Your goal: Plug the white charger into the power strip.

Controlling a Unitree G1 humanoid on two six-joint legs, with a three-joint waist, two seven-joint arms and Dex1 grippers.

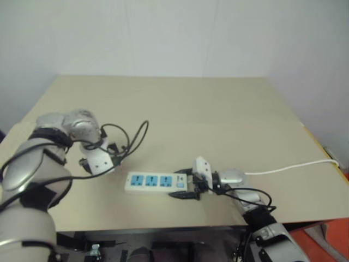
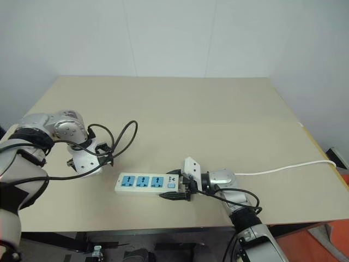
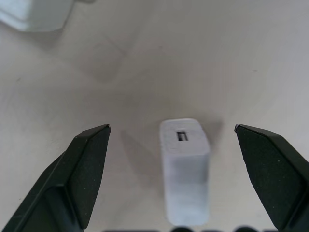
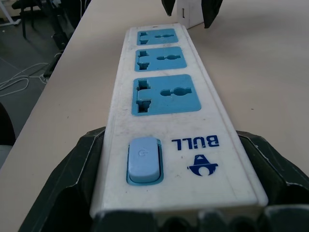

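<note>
- Charger first: the white charger (image 3: pixel 185 169) lies on its side on the tabletop (image 2: pixel 180 103), just off the far end of the power strip (image 2: pixel 146 183) from the switch (image 4: pixel 143 159), so it is free to be picked up from above.
- Left gripper (image 3: pixel 172 179) hangs over the charger with its jaws spread wide, one finger on each side and neither touching, a pose that, I judge, sets up a grasp across the charger's narrow body.
- Power strip lies flat with its three blue outlet faces up, which leaves the sockets open to a plug coming down.
- Right gripper (image 4: pixel 178 188) holds the strip at the switch end, its jaws closed against both long edges; this probably pins the strip so it cannot slide when the plug is pressed in.
- Thin white cord (image 2: pixel 283 167) runs from the switch end away across the tabletop to its edge, clear of the outlets.
- Plugging in is not yet begun; the charger is not held.
</note>
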